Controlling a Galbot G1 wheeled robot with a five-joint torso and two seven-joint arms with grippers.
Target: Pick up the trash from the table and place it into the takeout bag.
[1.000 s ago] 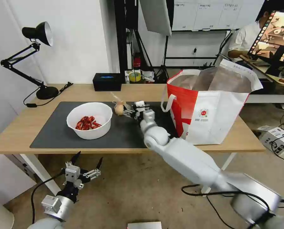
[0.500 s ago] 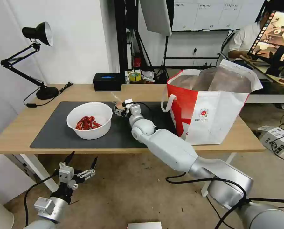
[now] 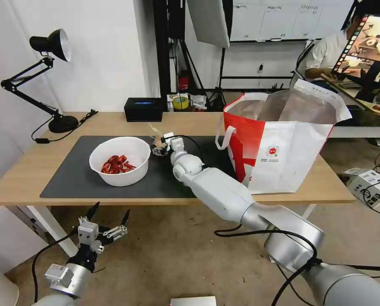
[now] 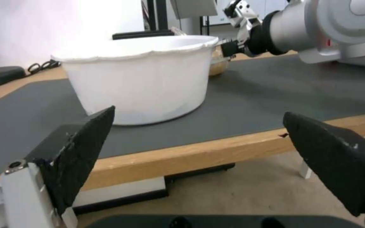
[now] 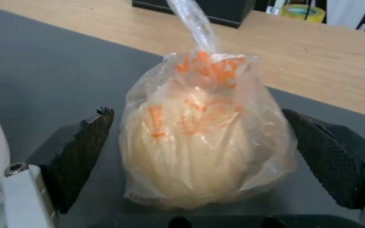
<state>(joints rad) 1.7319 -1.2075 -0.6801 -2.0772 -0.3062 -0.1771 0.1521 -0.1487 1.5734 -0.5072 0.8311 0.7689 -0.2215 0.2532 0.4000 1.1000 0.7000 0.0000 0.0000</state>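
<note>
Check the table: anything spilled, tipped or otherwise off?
Nothing stands out. The white bowl sits upright on the mat, scraps inside; the takeout bag stands open. The right gripper brackets the small knotted bag, open. The left gripper waits in front of the table edge.

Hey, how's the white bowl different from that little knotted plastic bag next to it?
The white bowl is rigid, opaque and open-topped, with red shell scraps showing inside; the knotted bag is soft, clear, tied shut around a beige lump. The bowl is clearly the larger. The bowl sits untouched, while the bag lies between the open fingers of the right gripper. The left gripper hangs in front of the table edge. Both rest on the dark mat.
</note>
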